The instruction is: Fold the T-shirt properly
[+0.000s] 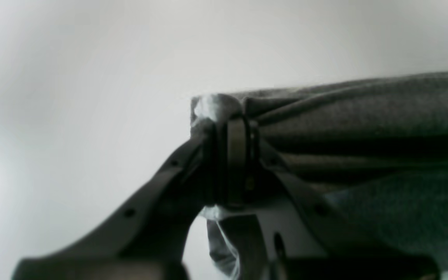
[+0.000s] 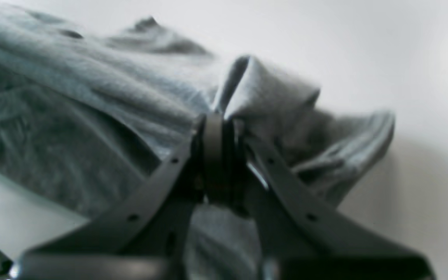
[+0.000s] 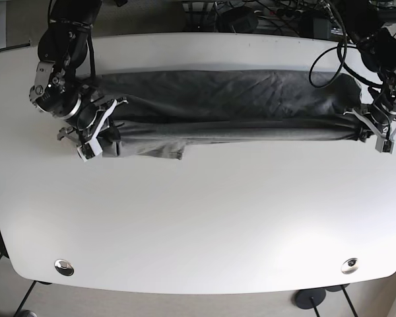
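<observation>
Robotics lab, white table [image 3: 198, 224], tangled cables [image 3: 264, 16], two mounted arms

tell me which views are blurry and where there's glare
Right wrist view: soft throughout, T-shirt and right gripper smeared. Left wrist view: left gripper blurred, table a featureless bright wash. Base view: sharp and evenly lit, no strong glare.

Both arms reach wide apart, left gripper [image 1: 236, 155] and right gripper [image 2: 218, 155] jaws clamped.
</observation>
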Robot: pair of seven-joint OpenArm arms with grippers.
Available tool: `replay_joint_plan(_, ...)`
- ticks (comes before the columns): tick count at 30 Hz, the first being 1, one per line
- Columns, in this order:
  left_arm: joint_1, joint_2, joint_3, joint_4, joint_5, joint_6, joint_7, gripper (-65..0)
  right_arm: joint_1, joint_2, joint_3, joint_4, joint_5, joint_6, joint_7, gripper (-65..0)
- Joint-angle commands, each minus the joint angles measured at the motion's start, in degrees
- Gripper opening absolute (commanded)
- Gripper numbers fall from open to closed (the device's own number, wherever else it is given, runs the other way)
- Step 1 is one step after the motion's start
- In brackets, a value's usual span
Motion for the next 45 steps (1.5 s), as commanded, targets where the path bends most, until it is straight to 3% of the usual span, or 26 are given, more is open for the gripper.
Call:
replay_joint_plan(1,0.6,-1.39,-0.58,1.2,0.39,0.63,-1.2,-63.5,-0.69,0.24,0.98,1.26,-0.74,-0.25,0.87,-63.1)
replay_joint_plan(8,3.76,-1.65,-0.14,0.94,0.83,0.63,-1.2,-62.2,-6.31,-0.38,4.32,1.35,-0.74,-0.16,0.87,-60.7)
replay_joint_plan(11,4.03,-1.74,-0.32,1.2,0.83,0.98,-1.11,-45.6,-9.65,-0.38,5.46,3.2,2.08,-0.16,0.87,-42.0)
replay_joint_plan(12,4.11,-1.83,-0.5,1.2,0.83,0.98,-1.11,-37.5,-11.32,-0.38,8.1,4.78,6.38,-0.16,0.87,-32.3)
replay_joint_plan(13,4.11,-1.83,-0.5,1.55,0.83,0.98,-1.03,-33.6,-12.12,-0.38,9.68,5.4,9.55,-0.16,0.87,-26.2)
replay_joint_plan(16,5.78,-2.62,-0.67,8.76,0.47,0.89,-1.03,-31.2,-12.73,0.68,13.2,5.75,17.99,-0.34,0.78,-15.2)
replay_joint_plan(20,6.49,-1.65,-0.14,15.53,0.56,0.71,-1.03,-31.2,-8.25,1.64,10.12,4.08,19.22,-0.69,-0.71,-16.2)
replay_joint_plan(26,6.14,-1.21,-0.06,3.57,0.74,0.63,-1.55,-31.2,-2.53,1.2,6.25,-8.32,19.22,-0.95,-1.59,-16.2)
replay_joint_plan(28,6.22,-1.39,-0.06,0.5,0.74,0.63,-1.55,-31.2,-2.18,1.47,6.25,-10.96,19.22,-2.36,-1.59,-16.2)
replay_joint_plan(29,6.49,-1.39,-0.06,-0.73,0.74,0.63,-1.9,-31.2,-2.45,1.55,6.25,-11.13,19.22,-3.5,-1.59,-16.2)
replay_joint_plan(33,8.51,-1.3,0.03,-1.08,0.74,0.63,-5.6,-31.2,-4.64,1.29,6.08,-10.96,19.66,-3.42,-1.77,-16.2)
replay_joint_plan(41,8.6,-1.04,2.76,-1.35,0.74,0.63,-5.95,-31.2,-6.67,0.32,1.42,-7.26,19.75,-3.33,-2.47,-16.3)
replay_joint_plan(42,8.6,-1.04,2.76,-1.35,0.74,0.63,-5.95,-31.2,-6.49,-0.03,1.42,-7.26,19.75,-3.33,-2.47,-17.1)
replay_joint_plan(45,8.6,-1.04,2.76,-1.35,0.74,0.63,-5.95,-31.2,-5.43,-0.29,1.42,-7.18,19.75,-3.33,-2.65,-30.6)
